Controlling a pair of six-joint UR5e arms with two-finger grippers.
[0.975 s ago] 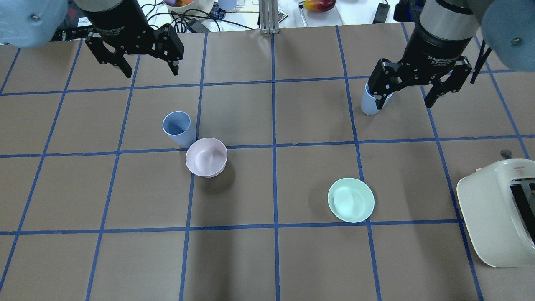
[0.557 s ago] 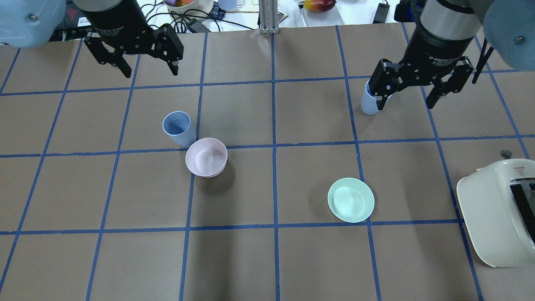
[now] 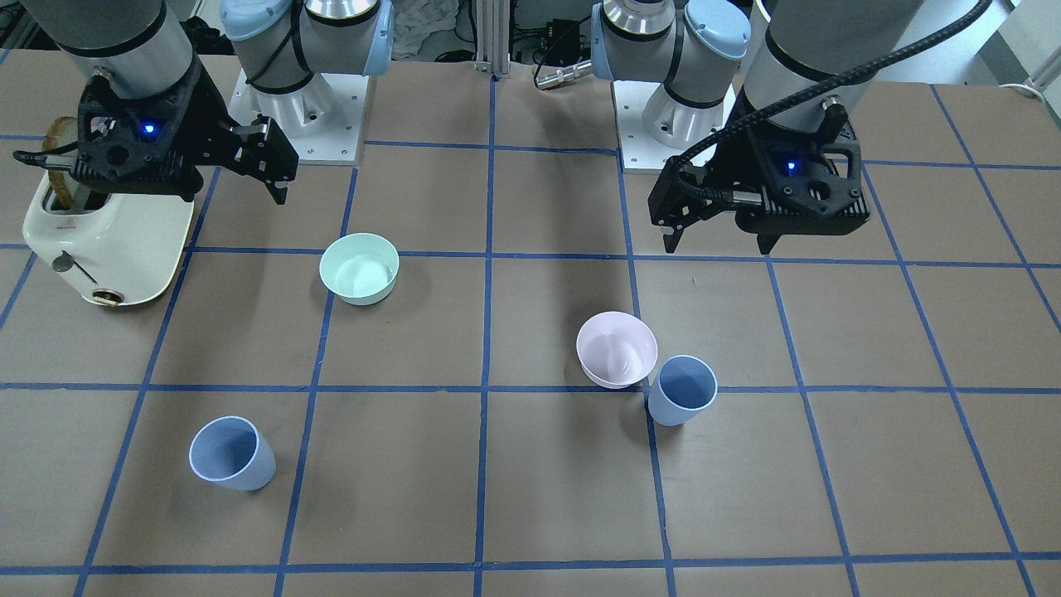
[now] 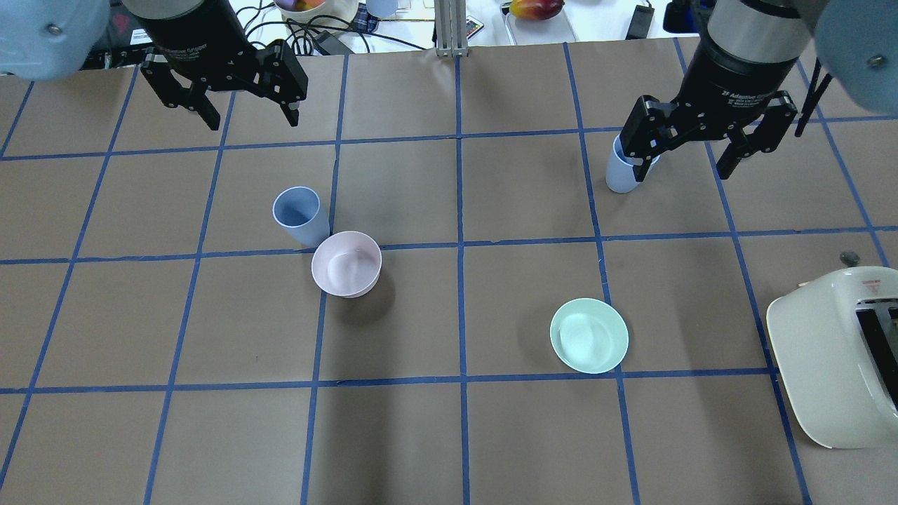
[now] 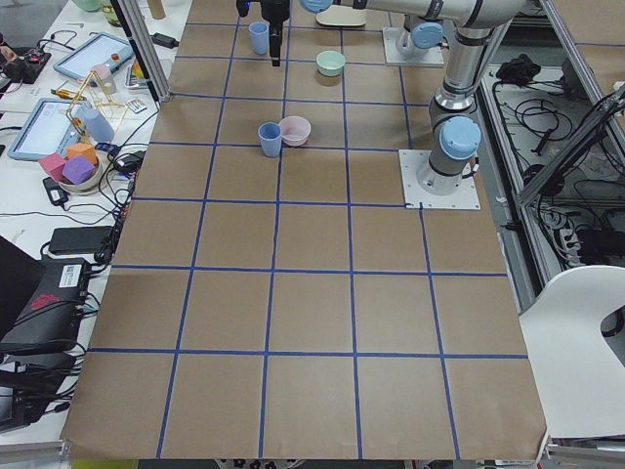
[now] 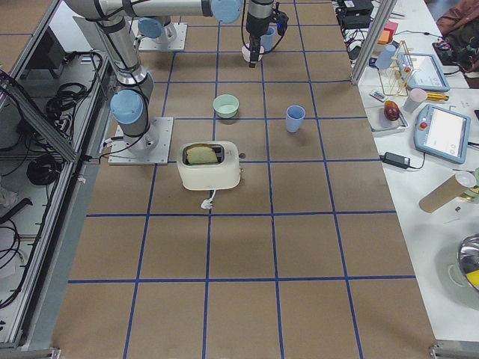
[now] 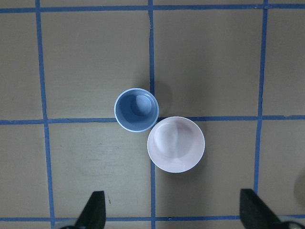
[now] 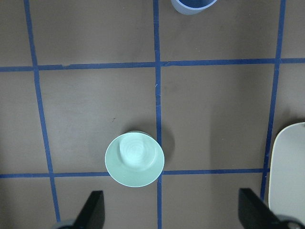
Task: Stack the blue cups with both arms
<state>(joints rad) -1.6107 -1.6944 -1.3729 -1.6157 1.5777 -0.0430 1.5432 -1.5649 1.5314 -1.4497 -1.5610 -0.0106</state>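
The table (image 3: 497, 497) holds two blue cups (image 3: 232, 454) (image 3: 682, 390), pink bowl (image 3: 616, 350), green bowl (image 3: 359, 265), toaster (image 3: 108, 240).

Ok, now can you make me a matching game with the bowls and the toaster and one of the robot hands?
Things:
1. pink bowl
2. mint-green bowl
3. toaster
4. left gripper

Places or states:
a. has a slice of bread in its slot
b. open, holding nothing, up above the table
c. right beside a blue cup
d. stands by itself, nothing close beside it

Right pairs: 1-c, 2-d, 3-a, 4-b.
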